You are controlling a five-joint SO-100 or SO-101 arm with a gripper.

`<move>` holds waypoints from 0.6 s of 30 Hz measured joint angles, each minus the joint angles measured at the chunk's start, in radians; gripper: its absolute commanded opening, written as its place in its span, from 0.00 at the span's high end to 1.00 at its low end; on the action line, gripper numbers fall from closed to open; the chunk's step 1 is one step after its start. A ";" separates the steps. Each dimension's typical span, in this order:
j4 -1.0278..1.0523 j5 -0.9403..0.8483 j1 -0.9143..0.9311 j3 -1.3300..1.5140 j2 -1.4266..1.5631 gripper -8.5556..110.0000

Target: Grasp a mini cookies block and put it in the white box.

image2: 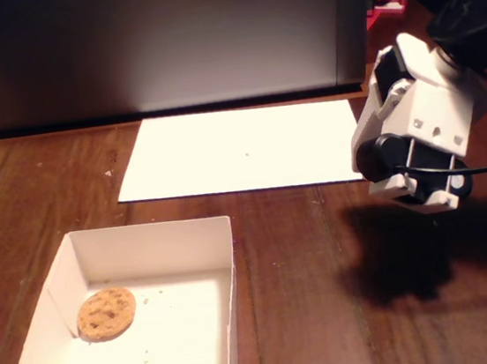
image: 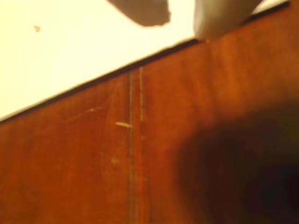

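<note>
So the mini cookies block (image2: 106, 313) is already lying flat inside the white box (image2: 231, 299), near its back-left corner, 1 cookie only. Farther back, the gripper (image2: 374, 161) hangs above the wooden table (image2: 311, 298) by the paper sheet (image2: 239, 147), carrying nothing. Can't tell how far apart the fingers are, if at all. Looks finished, so next is probably just parking the arm.

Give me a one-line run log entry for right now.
cookie: inside white box | arm: above table, right of box in fixed view | fingers: state unclear, empty | paper sheet: bare
</note>
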 measured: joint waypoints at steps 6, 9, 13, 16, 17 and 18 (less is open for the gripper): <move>0.017 0.021 0.018 0.028 0.002 0.91; 0.028 0.025 0.018 0.028 0.002 0.92; 0.034 0.058 0.021 0.028 0.002 0.92; 0.054 0.098 0.020 0.037 0.002 0.92; 0.061 0.107 0.020 0.040 0.002 0.91; 0.067 0.118 0.020 0.041 0.002 0.91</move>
